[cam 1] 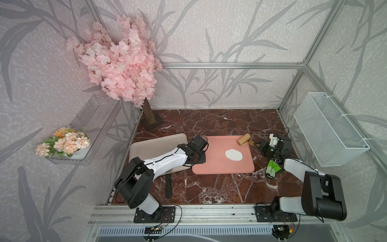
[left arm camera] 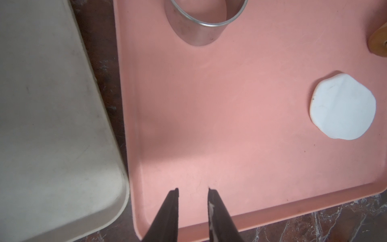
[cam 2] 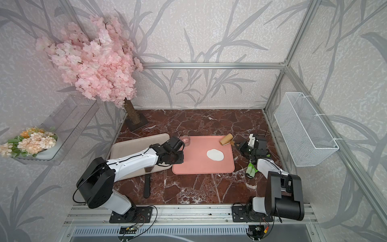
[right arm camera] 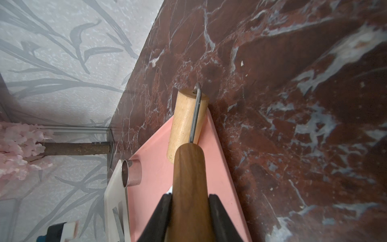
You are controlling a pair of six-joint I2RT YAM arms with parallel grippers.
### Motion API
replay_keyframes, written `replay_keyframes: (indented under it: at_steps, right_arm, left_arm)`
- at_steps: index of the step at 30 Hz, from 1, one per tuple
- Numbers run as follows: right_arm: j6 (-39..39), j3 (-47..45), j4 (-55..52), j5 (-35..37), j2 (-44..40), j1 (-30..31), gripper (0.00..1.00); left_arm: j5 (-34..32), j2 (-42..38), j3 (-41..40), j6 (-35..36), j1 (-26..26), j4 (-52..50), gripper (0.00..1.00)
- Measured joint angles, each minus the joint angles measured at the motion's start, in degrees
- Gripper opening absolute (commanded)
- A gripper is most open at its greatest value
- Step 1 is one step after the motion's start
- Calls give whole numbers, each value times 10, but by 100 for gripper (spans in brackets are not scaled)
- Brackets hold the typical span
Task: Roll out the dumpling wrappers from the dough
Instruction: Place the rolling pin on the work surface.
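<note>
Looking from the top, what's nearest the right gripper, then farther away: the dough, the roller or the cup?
From the right gripper:
1. roller: in its jaws, at the pink tray's far right corner.
2. dough: flat on the tray's right half.
3. cup: at the tray's far left corner.

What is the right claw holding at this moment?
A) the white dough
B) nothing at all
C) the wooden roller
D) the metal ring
C: in the right wrist view the right claw is shut on the roller by its dark handle, while the dough lies free on the mat.
</note>
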Motion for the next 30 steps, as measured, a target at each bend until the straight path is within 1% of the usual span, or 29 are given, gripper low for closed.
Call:
replay_keyframes:
  at_steps: [4,6,9,18,30]
  right_arm:
    - [15,-21,40,-10,2,-13,33]
    - [20,-28,57,-17,9,-16,30]
    - [27,-33,84,-29,22,-17,31]
    - [44,-66,148,-58,70,-19,44]
    - [40,-74,148,-57,69,-22,58]
  left_arm:
    - [0,0,0,0,0,-2,27]
    - [0,0,0,0,0,-2,27]
    - [0,0,0,-1,0,-3,27]
    - [0,4,0,-9,0,-4,27]
    - [1,8,0,-9,0,-6,27]
